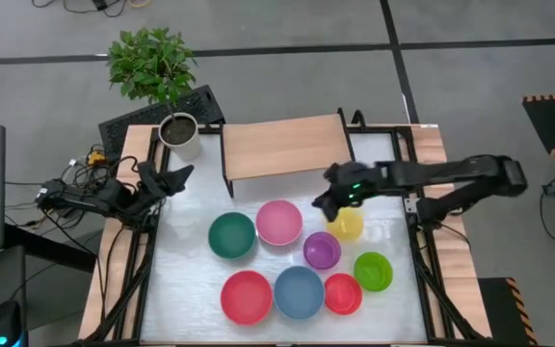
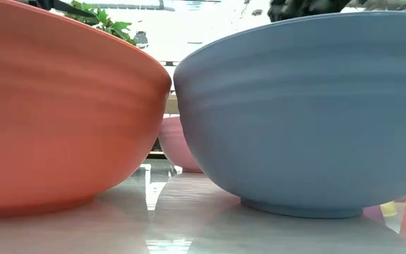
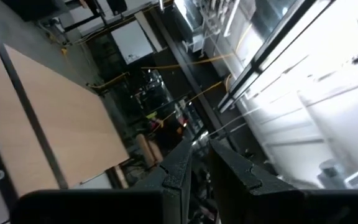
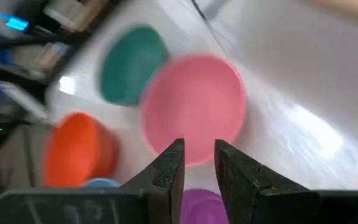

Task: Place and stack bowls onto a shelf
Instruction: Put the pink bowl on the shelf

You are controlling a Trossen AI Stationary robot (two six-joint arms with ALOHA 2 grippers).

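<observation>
My right gripper (image 1: 324,204) (image 4: 199,149) hangs above the table between the pink bowl (image 1: 279,222) (image 4: 194,109) and the yellow bowl (image 1: 347,225), just in front of the light-wood shelf (image 1: 282,145). Its fingers stand a narrow gap apart and hold nothing. The shelf board carries no bowls. All the bowls rest on their bases on the white tabletop: dark green (image 1: 232,235), pink, yellow, purple (image 1: 322,250), light green (image 1: 373,271), large red (image 1: 247,296) (image 2: 55,106), blue (image 1: 299,291) (image 2: 309,113) and small red (image 1: 343,293). My left gripper (image 1: 176,178) (image 3: 201,152) waits slightly open at the table's left edge.
A white plant pot (image 1: 179,135) stands left of the shelf, with a green plant (image 1: 150,63) behind it. Cables (image 1: 80,178) lie by the left arm. Bare tabletop (image 1: 186,280) shows left of the bowls. In the low view the red and blue bowls hide most else.
</observation>
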